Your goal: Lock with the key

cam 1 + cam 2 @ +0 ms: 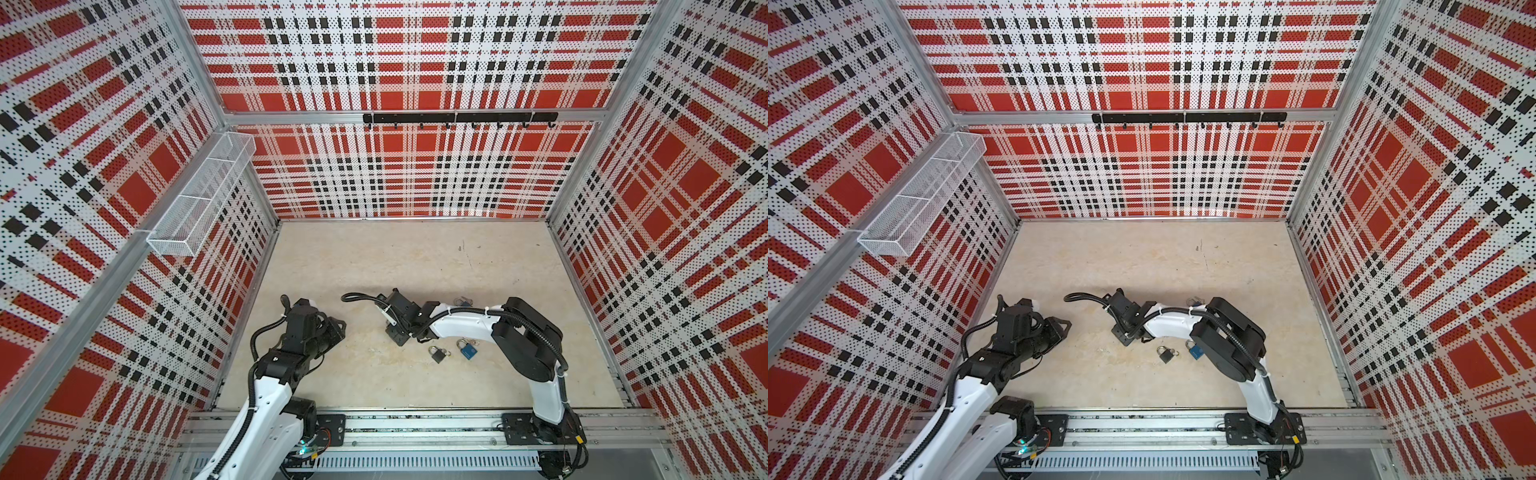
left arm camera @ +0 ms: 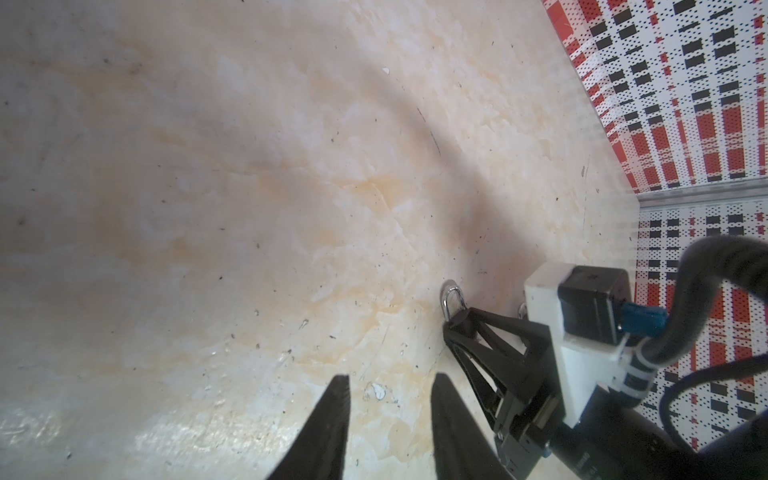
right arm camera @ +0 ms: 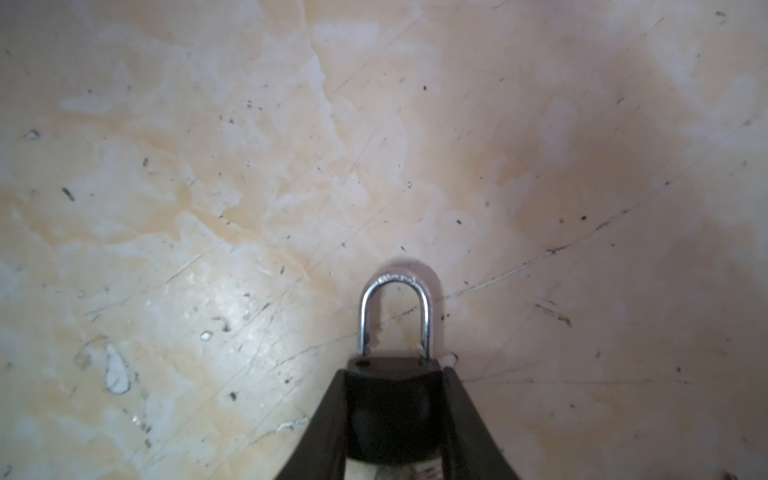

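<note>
Black padlock between jaws of right gripper, shackle beyond them.

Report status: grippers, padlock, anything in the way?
Left gripper open, empty. Right gripper shut on padlock, black body. No key seen in either. Loose black padlock and blue padlock lie beside right arm, untouched.

The picture's edge and the fingers of the right gripper cut off the lower body of the held padlock; we cannot see its keyhole. In both top views the gripper hides it. Behind the right arm, on its far side, a grey lock is half covered. Whether keys sit in the loose black padlock and the blue padlock is too small for us to tell.
</note>
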`<state>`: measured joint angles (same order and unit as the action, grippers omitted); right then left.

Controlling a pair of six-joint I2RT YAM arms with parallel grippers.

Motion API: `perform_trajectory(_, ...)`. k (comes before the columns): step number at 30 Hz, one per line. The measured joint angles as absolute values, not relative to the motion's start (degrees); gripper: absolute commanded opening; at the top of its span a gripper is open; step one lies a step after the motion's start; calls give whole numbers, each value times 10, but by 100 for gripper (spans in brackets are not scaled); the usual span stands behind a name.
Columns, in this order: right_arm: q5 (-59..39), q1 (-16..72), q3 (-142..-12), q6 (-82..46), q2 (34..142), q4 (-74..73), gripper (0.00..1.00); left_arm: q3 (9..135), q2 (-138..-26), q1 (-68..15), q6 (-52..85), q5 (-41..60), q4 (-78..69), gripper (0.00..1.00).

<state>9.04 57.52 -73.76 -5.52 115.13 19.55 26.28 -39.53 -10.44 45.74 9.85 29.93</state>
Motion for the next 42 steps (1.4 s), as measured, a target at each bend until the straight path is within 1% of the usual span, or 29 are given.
perform_trajectory(2, 96, 576, -738, -55, 1151, 197, 23, 263, -395, -104, 457, 101, 299, 37)
perform_trajectory(11, 98, 578, -725, -58, 1139, 203, 21, 262, -386, -104, 458, 121, 293, 34)
perform_trajectory(15, 90, 578, -708, -61, 1108, 212, 20, 252, -386, -104, 459, 152, 267, 34)
perform_trajectory(21, 71, 578, -685, -77, 1031, 211, 20, 251, -386, -122, 460, 180, 231, 33)
perform_trajectory(25, 57, 578, -658, -91, 969, 207, 19, 251, -389, -153, 464, 191, 202, 33)
perform_trajectory(28, 46, 578, -638, -101, 931, 202, 19, 256, -405, -192, 469, 193, 175, 34)
perform_trajectory(35, 28, 578, -600, -119, 866, 195, 18, 294, -490, -281, 476, 201, 108, 33)
perform_trajectory(42, 21, 578, -564, -136, 816, 190, 18, 326, -559, -318, 479, 205, 55, 33)
